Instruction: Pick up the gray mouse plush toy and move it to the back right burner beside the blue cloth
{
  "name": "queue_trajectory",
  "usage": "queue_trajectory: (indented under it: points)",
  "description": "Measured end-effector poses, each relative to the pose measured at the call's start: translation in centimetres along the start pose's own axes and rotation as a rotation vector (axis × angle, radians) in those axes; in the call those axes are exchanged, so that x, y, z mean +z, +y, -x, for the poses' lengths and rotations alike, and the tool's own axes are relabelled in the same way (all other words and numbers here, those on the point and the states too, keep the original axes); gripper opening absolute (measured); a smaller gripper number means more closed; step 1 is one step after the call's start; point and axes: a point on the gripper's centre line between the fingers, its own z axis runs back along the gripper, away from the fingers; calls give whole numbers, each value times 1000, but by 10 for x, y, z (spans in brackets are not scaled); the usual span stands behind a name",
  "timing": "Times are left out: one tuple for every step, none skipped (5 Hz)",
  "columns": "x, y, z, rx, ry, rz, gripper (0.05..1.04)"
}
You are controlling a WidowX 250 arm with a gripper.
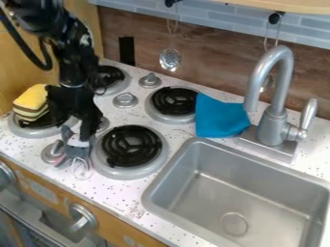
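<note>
I have the sink (258, 193) right of four burners (132, 149), the faucet (274, 128) behind it. A cloth (219, 117) lies between burners and faucet, a stack (31, 102) on the leftmost burner (24, 130), a small object (78, 150) just left of the nearest one.

blue-grey wall tiles (219, 17) | brown wood-grain backsplash (213, 60) | light-wood side panel (17, 70)

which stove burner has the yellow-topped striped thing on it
The leftmost burner, at the picture's left edge; it alone of the four has that yellow-topped striped thing on it.
</note>
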Motion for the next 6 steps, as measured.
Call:
queue_trajectory:
  points:
    - [-11,-2,5,-12,39,74,1001]
    - [-21,-2,7,-4,76,90,1001]
    - [-25,-4,5,9,97,133,948]
    - [-25,-4,5,27,91,145,680]
    - [-25,-4,6,49,88,177,554]
    - [-25,-4,7,53,88,188,497]
